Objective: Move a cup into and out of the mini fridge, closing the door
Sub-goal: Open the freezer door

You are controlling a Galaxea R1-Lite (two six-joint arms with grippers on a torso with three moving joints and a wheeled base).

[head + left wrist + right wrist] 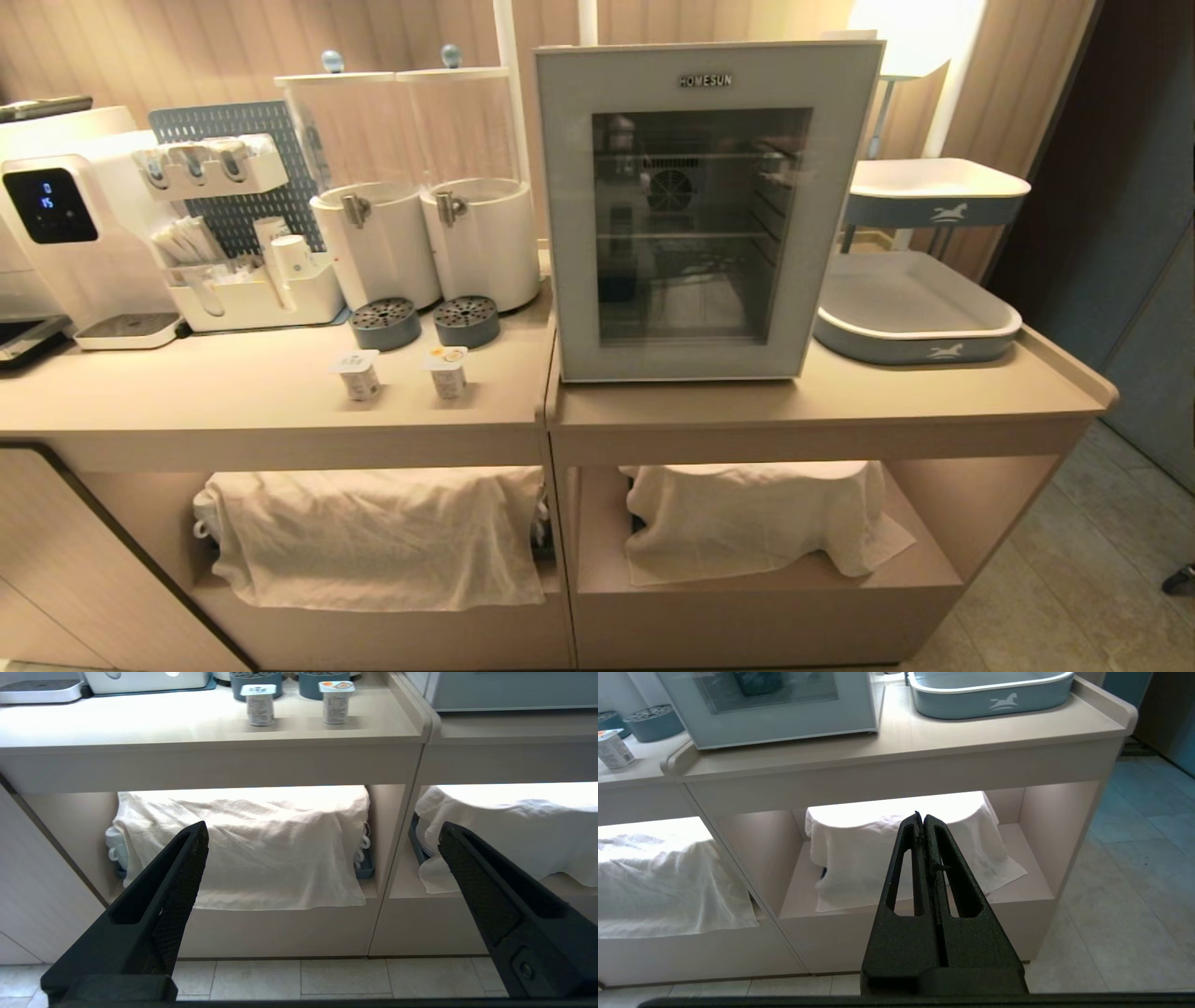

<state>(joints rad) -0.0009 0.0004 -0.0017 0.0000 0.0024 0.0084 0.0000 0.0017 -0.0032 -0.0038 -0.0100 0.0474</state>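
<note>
Fridge: white boxy mini fridge (707, 210) on worktop's right half, grey-blue glass door (700, 103) shut.
Cups: two small foil-lidded cups (403, 373) near front edge.
Left gripper (322, 833): wide open, empty.
Right gripper (923, 817): closed, empty.
Advice: open door first.

Pale grey-blue door (707, 210) with dark glass; blue trays (920, 322) bearing white horses.
</note>
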